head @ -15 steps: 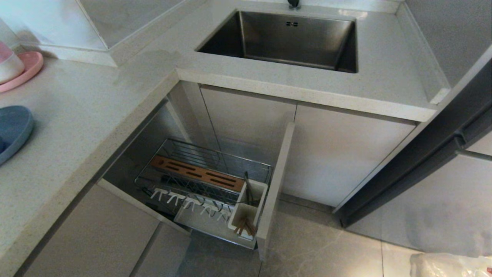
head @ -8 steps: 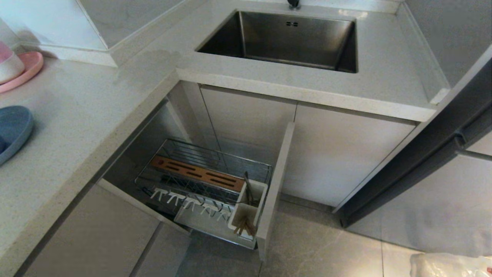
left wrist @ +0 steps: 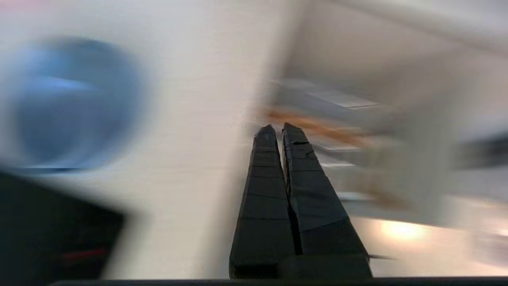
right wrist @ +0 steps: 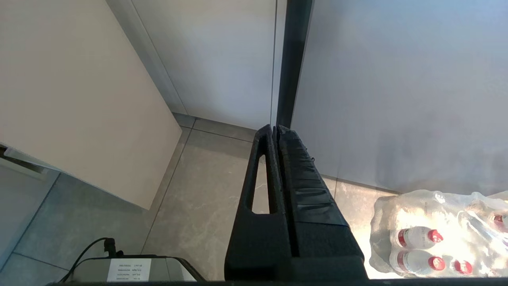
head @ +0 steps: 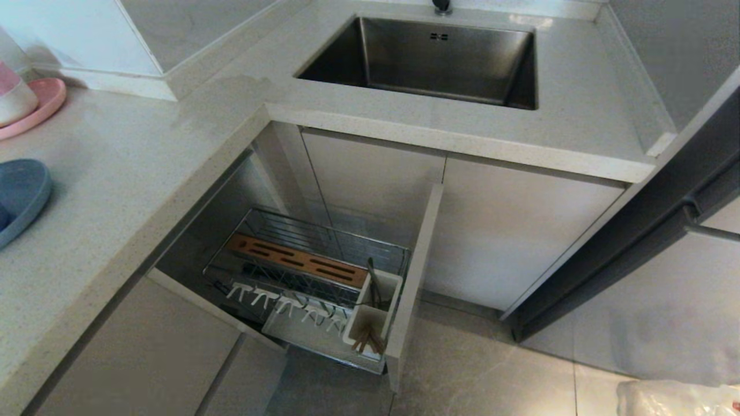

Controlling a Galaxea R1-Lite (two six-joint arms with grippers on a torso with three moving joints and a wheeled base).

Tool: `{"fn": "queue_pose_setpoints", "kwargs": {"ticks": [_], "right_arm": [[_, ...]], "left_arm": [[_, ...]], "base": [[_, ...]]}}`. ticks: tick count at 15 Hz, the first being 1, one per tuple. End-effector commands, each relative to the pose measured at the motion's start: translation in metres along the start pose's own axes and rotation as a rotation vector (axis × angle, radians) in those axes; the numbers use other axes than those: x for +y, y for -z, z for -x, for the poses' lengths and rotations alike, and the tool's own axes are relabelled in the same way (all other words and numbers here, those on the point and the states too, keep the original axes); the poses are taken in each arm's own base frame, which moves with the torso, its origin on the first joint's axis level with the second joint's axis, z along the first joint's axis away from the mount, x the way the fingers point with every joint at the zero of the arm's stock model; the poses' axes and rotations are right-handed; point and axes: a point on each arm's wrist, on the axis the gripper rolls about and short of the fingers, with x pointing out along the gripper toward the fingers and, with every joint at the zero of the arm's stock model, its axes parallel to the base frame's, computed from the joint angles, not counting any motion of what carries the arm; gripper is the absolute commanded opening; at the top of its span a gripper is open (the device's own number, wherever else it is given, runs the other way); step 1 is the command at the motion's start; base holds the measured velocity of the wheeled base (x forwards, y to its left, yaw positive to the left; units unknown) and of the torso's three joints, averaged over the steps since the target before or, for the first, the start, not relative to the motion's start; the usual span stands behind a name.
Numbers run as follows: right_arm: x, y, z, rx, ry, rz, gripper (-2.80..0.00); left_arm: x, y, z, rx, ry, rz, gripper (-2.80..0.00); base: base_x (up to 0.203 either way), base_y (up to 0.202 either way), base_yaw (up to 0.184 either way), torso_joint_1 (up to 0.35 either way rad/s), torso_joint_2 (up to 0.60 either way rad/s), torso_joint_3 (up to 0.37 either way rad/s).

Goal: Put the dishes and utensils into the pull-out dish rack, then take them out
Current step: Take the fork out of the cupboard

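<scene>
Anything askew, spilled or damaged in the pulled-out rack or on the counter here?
Nothing stands out. The chopsticks stand in the utensil cup of the open dish rack; the blue plate lies flat on the counter.

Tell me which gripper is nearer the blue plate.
Left. The left gripper is shut over the counter with the blue plate beside it; the right gripper hangs over the floor, away.

The left wrist view was smeared: the rack (left wrist: 317,131) showed only as a brown streak, and a blue round (left wrist: 75,103) was probably the plate. In the head view the frame's left edge cut off the plate (head: 20,196), pink plate (head: 40,107) and pink-and-white bowl (head: 14,95).
</scene>
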Motion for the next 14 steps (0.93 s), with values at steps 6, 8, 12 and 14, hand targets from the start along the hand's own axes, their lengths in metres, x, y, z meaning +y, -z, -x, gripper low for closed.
{"fn": "queue_pose_setpoints", "kwargs": {"ticks": [6, 8, 12, 14], "right_arm": [[0.0, 0.0, 0.0, 0.001, 0.0, 0.0, -2.8], [0.0, 0.0, 0.0, 0.001, 0.0, 0.0, -2.8], [0.0, 0.0, 0.0, 0.001, 0.0, 0.0, -2.8], [0.0, 0.0, 0.0, 0.0, 0.0, 0.0, -2.8]], "left_arm": [[-0.014, 0.006, -0.074, 0.221, 0.305, 0.301, -2.8], [-0.031, 0.012, -0.12, 0.365, 0.381, 0.308, -2.8], [-0.062, 0.045, -0.178, 0.602, 0.45, 0.215, -2.8], [-0.069, 0.061, -0.199, 0.682, 0.456, 0.125, -2.8]], "base": [[0.0, 0.0, 0.0, 0.0, 0.0, 0.0], [0.0, 0.0, 0.0, 0.0, 0.0, 0.0], [0.0, 0.0, 0.0, 0.0, 0.0, 0.0], [0.0, 0.0, 0.0, 0.0, 0.0, 0.0]]}}
